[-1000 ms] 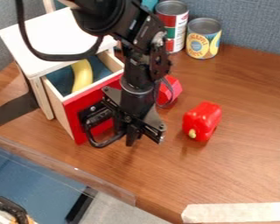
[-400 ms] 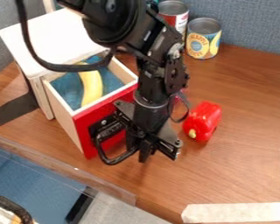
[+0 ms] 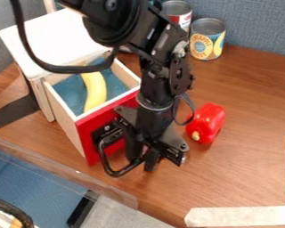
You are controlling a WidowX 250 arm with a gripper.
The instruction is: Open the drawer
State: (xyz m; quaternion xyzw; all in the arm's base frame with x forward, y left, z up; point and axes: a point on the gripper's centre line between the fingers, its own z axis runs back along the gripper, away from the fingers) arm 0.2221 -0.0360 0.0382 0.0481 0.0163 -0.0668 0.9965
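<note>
The drawer point(image 3: 88, 134), with a red front and pale wooden sides, stands well out of the white-topped cabinet point(image 3: 59, 38), left of centre. A yellow banana point(image 3: 95, 91) lies on its blue floor. My gripper point(image 3: 145, 156) hangs straight down just in front of the right part of the red front, low over the table. Black parts and a curved black loop at the gripper's left side overlap the front, and the loop is the drawer's handle.
A red toy pepper point(image 3: 206, 123) lies on the table right of the gripper. Two cans, one red and white point(image 3: 179, 15) and one with a yellow label point(image 3: 206, 39), stand at the back. The table's front edge point(image 3: 67, 171) runs below the drawer.
The drawer has come further out toward the lower right, showing more of its inside and the banana. My gripper has moved right and down with it, now covering the red object behind the arm.
</note>
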